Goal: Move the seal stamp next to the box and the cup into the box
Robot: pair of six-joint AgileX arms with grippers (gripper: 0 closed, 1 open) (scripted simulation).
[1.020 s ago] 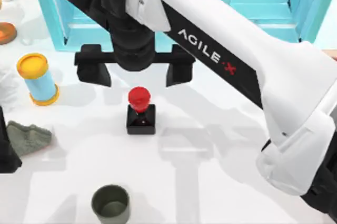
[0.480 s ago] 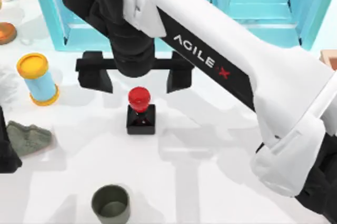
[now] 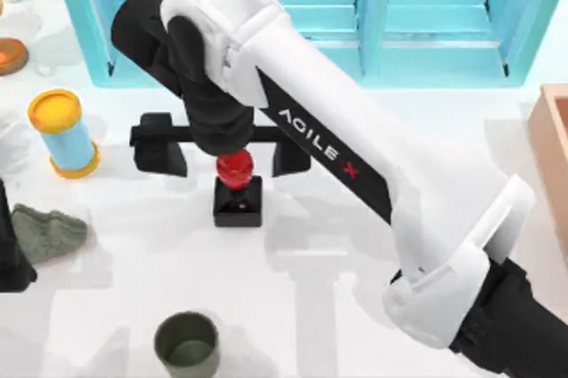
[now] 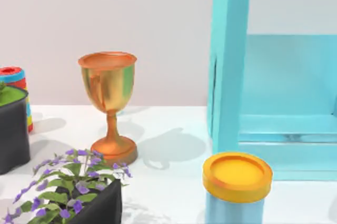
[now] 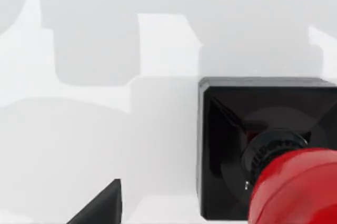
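The seal stamp stands upright left of the table's middle, with a black square base [image 3: 238, 204] and a red knob [image 3: 235, 168]. My right gripper [image 3: 225, 158] hangs over it from the far side, open wide. Its two black fingers [image 3: 161, 145] flank the knob without touching it. In the right wrist view the stamp base [image 5: 226, 129] and knob [image 5: 297, 187] loom close, with one fingertip [image 5: 100, 209] off to the side. The olive-green cup [image 3: 187, 343] sits upright near the front edge. A strip of the tan box [image 3: 548, 143] shows at the right edge. My left arm [image 3: 9, 249] is parked at the left edge.
A turquoise shelf cabinet [image 3: 373, 14] runs along the back. A light-blue cylinder with a yellow lid [image 3: 64, 134], a grey-green cloth [image 3: 46, 232] and a golden goblet [image 4: 109, 103] crowd the left side, along with a black planter of purple flowers [image 4: 79, 197].
My right gripper has come nearer the stamp, so its fingers now flank the red knob. The arm swung left, uncovering the box edge. Stamp and cup have not moved.
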